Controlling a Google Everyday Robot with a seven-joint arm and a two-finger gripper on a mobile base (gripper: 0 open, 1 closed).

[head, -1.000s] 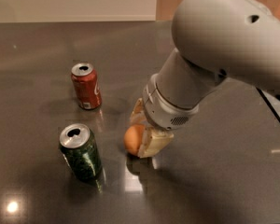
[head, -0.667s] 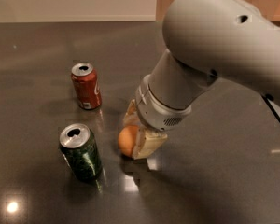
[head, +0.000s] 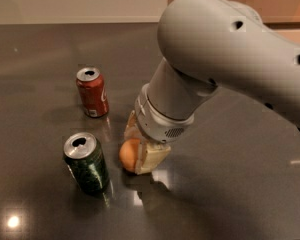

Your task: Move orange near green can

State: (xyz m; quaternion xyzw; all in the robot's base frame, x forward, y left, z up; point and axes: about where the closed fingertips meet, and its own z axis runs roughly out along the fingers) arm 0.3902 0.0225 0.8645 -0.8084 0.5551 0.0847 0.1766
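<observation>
Since a second ago, we are seeing the gripper (head: pixel 140 153) and the orange (head: pixel 129 154) shifting a bit left, toward the green can (head: pixel 86 164); both cans are staying put. We are logging the gripper as opening around the orange: its beige fingers (head: pixel 153 158) are flanking the fruit from the near right and from the far side, leaving only the fruit's left face showing. The orange is sitting low over the dark table (head: pixel 35 49), just right of the green can, with a narrow gap between them, not touching. We are not able to tell whether the fruit is resting on the table or hanging just above it. The green can is standing upright at front left, silver top showing. The red can (head: pixel 92 93) is standing upright further back, apart from both the green can and the orange. The big grey arm (head: pixel 225 54) is reaching down from the upper right and covering much of the table's right side.
</observation>
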